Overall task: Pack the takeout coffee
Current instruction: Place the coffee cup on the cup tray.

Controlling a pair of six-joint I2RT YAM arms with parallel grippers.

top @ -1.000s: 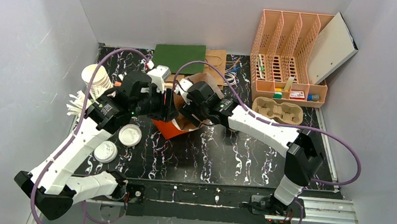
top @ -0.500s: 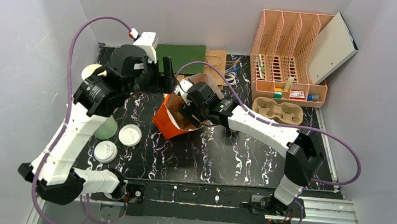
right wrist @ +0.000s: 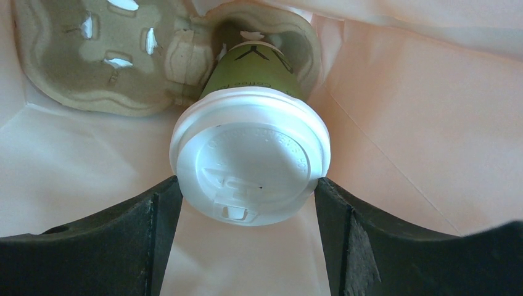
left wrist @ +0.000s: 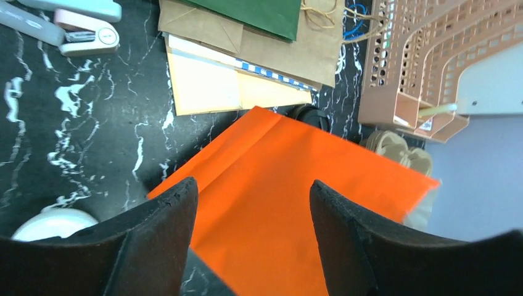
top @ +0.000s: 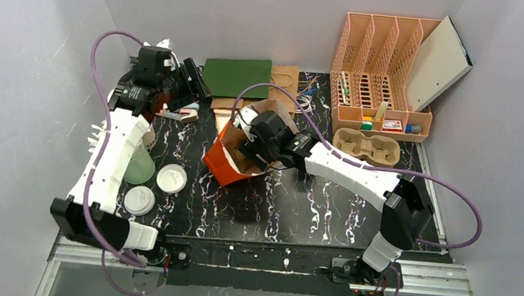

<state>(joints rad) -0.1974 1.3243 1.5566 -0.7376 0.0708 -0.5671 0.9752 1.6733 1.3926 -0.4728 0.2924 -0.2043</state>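
The takeout coffee (right wrist: 247, 71) is a dark green paper cup with a white lid (right wrist: 250, 160), not a black one. It stands in a cardboard cup carrier (right wrist: 92, 68) inside the orange paper bag (top: 225, 162). My right gripper (right wrist: 247, 182) reaches down into the bag, and both fingers touch the lid's rim, so it is shut on the cup. My left gripper (left wrist: 253, 185) is open and holds nothing. It hangs at the back left of the table (top: 193, 83), above and apart from the orange bag (left wrist: 290, 203).
A lidless green cup (top: 140, 167) and two white lids (top: 171, 178) lie at the left. A stapler (left wrist: 86, 37) and flat paper bags (top: 237, 77) lie at the back. A peach desk organizer (top: 382, 72) and a second cardboard carrier (top: 367, 145) stand at the back right.
My left arm has let go of the bag's edge, opened, and swung up and back to the left. The right arm has stayed inside the bag.
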